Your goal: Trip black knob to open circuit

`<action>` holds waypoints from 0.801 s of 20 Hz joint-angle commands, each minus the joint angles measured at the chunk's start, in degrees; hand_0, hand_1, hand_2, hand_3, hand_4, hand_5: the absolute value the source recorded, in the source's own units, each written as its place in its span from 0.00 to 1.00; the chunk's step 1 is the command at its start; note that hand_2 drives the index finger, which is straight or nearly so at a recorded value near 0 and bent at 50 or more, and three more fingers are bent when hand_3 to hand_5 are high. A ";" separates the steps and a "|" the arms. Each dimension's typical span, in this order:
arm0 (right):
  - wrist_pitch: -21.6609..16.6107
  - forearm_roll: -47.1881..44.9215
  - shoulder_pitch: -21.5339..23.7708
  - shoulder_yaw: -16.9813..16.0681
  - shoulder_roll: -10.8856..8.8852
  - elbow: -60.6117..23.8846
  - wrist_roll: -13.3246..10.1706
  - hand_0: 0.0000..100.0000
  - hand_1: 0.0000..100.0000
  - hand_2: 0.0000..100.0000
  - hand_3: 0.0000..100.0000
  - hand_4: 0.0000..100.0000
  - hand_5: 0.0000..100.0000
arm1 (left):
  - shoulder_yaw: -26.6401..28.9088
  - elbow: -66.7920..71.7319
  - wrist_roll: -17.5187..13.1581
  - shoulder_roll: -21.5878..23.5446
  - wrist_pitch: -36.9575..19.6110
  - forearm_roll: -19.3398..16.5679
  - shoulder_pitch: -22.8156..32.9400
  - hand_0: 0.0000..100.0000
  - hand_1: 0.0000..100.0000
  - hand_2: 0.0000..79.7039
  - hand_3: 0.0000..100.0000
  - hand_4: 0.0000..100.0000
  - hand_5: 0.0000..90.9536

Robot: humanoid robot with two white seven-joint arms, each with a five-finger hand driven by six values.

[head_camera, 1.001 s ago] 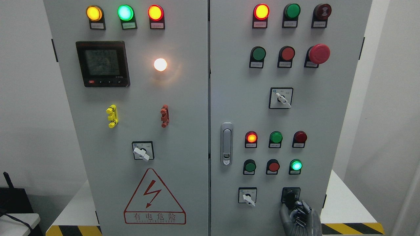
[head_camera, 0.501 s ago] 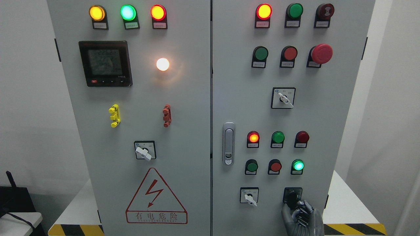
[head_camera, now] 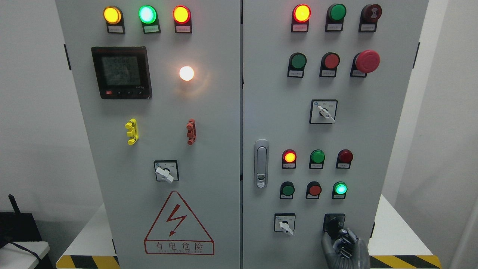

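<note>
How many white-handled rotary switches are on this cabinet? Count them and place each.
3. Left-door switch, above the warning triangle; upper right-door switch; lower right-door switch, left of the black knob. None seems hidden.

Red-bordered warning triangle (head_camera: 179,224) with lightning bolt and "有电危险" on the left cabinet door (head_camera: 209,130).

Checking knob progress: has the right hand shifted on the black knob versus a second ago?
No. The right hand sits just below-right of the black knob, same offset from the white selector switch as before; only the camera drifted.
</note>
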 commanded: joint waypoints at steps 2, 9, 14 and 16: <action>-1.28 -0.03 -0.01 1.33 -0.09 -0.01 0.13 0.57 0.84 0.61 0.92 0.94 0.99 | 0.00 0.00 0.04 0.04 0.04 -1.84 -0.44 0.12 0.39 0.00 0.00 0.00 0.00; -1.28 -0.03 0.08 1.33 -0.09 -0.01 0.13 0.50 0.82 0.62 0.93 0.95 0.98 | 0.00 0.00 0.04 0.04 0.04 -1.93 -0.44 0.12 0.39 0.00 0.00 0.00 0.00; -1.28 -0.03 0.08 1.33 -0.09 -0.01 0.22 0.48 0.82 0.63 0.93 0.95 0.98 | 0.00 0.00 0.04 0.03 0.04 -1.84 -0.44 0.12 0.39 0.00 0.00 0.00 0.00; -1.28 -0.03 0.08 1.33 -0.09 -0.01 0.22 0.47 0.81 0.63 0.93 0.95 0.98 | 0.00 0.00 0.04 0.04 0.04 -1.84 -0.44 0.12 0.39 0.00 0.00 0.00 0.00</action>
